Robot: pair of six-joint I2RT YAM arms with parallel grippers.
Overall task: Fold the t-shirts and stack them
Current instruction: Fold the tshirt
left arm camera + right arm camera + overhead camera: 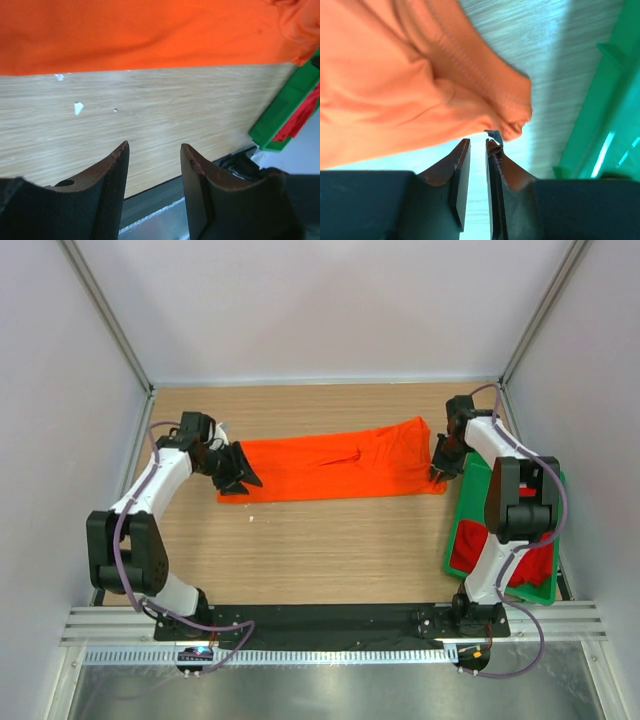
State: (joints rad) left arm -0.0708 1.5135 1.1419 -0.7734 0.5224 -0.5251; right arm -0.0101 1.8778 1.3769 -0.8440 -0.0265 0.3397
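Lying across the far half of the table (330, 550), the orange t-shirt (335, 468) forms a long, flat strip running left to right. Its right end is a little wider and somewhat rumpled, and it reaches almost to the green tray (548, 592). The tray sits at the right edge of the table, and the red t-shirt (468, 546) is bunched inside it, partly hidden by the right arm.

The left hand (242, 474) is at the strip's left end, well above the wood. In the left wrist view its fingers (112, 170) stand clearly apart with nothing between them. The shirt's near edge lies beyond the tips, with bare table and a few white specks (78, 107) in between.

The right hand (440, 468) is at the strip's right end, just beside the tray's far corner. In the right wrist view its fingers (460, 160) are only a narrow slit apart and hold nothing. A hemmed, folded corner of the orange fabric lies just past the tips, very close but not pinched between them.
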